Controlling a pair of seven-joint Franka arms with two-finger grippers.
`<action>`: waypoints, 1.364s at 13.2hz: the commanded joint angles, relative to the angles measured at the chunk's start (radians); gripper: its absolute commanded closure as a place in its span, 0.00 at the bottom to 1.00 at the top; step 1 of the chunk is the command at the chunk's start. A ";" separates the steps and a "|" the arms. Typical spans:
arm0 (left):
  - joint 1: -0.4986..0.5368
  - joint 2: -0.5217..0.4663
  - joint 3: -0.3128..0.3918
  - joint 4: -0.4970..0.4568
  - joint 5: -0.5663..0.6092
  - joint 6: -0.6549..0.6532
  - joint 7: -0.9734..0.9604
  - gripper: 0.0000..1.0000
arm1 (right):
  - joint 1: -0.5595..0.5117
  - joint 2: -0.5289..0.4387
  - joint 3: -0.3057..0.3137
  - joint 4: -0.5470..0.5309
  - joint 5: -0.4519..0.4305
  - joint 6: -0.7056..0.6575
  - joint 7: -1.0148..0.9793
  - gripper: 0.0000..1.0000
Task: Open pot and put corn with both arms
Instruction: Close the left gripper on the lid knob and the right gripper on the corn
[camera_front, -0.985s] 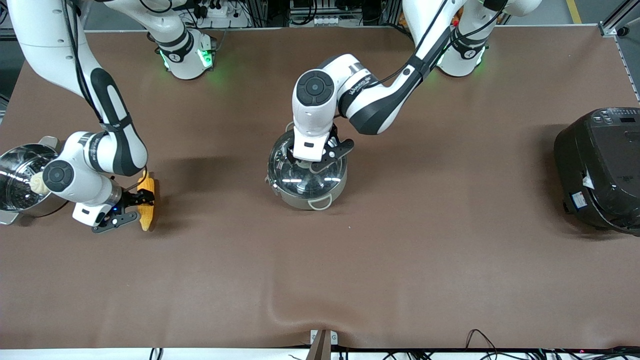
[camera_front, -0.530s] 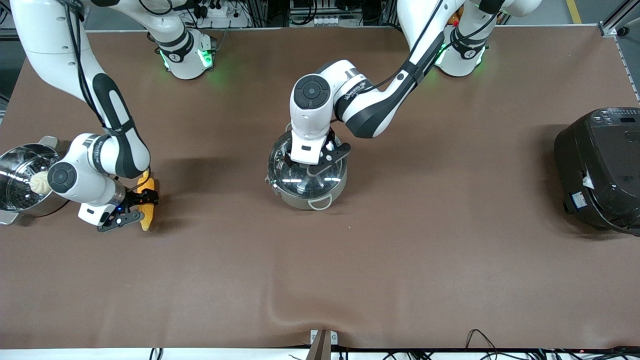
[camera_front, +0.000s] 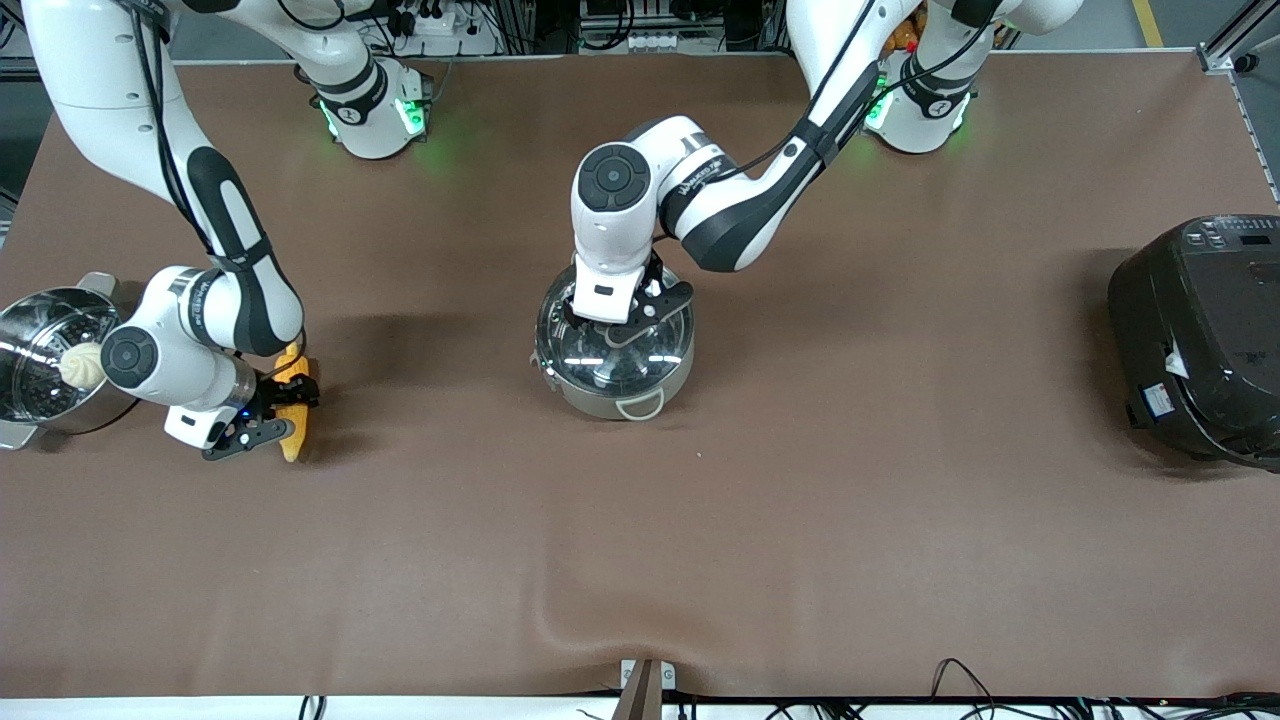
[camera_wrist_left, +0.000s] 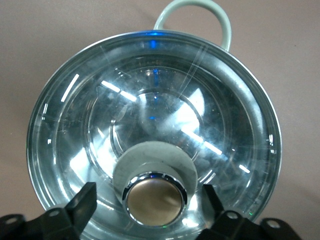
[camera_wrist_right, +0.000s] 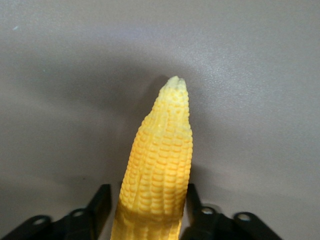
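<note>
The steel pot (camera_front: 600, 398) stands mid-table with its glass lid (camera_front: 612, 352) on. My left gripper (camera_front: 622, 312) hangs over the lid, open, one finger on each side of the tan knob (camera_wrist_left: 154, 199) with a gap on both sides; the lid fills the left wrist view (camera_wrist_left: 150, 115). The yellow corn (camera_front: 296, 435) lies on the table near the right arm's end. My right gripper (camera_front: 290, 398) is open and low over it, its fingers (camera_wrist_right: 97, 205) straddling the cob (camera_wrist_right: 162, 150).
A steel steamer pot (camera_front: 30, 345) with a white bun (camera_front: 80, 365) stands at the right arm's end of the table, beside the corn. A large black rice cooker (camera_front: 1200, 335) stands at the left arm's end.
My left hand has shifted slightly over the lid toward the right arm's end. My right gripper has come down a little over the corn. Corn and pot have not moved.
</note>
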 joint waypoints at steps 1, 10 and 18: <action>-0.017 0.012 0.011 0.028 0.028 0.000 -0.026 0.17 | 0.003 -0.015 0.006 -0.001 0.022 -0.040 -0.020 0.81; -0.011 0.005 0.014 0.028 0.028 0.000 -0.027 1.00 | 0.006 -0.061 0.006 0.121 0.099 -0.261 0.002 0.87; 0.119 -0.265 0.011 0.003 0.017 -0.208 -0.016 1.00 | 0.073 -0.129 0.003 0.426 0.082 -0.659 0.236 0.87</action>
